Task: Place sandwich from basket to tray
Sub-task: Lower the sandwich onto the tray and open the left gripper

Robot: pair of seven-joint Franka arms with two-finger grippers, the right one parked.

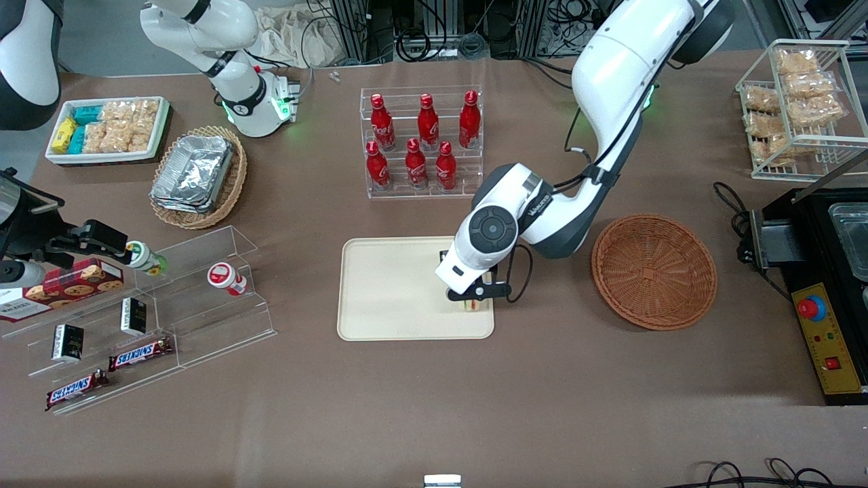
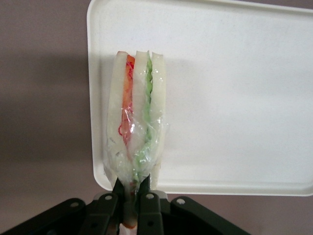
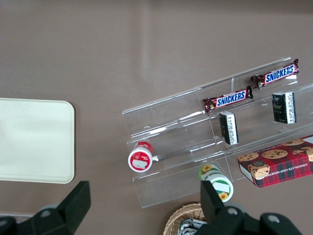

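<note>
1 gripper [image 2: 131, 196] pinching sandwich [image 2: 137, 127] over tray [image 2: 234, 98]

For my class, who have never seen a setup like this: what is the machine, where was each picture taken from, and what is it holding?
Two white robot arms stand at a brown table; one works. The wide picture looks down from the front. The other two come from cameras on the arms' wrists. The working arm's gripper hangs low over the cream tray, shut on a wrapped sandwich held by its lower end. The round basket beside the tray holds nothing. Also on the table: a rack of red bottles and a clear stand of snacks.
</note>
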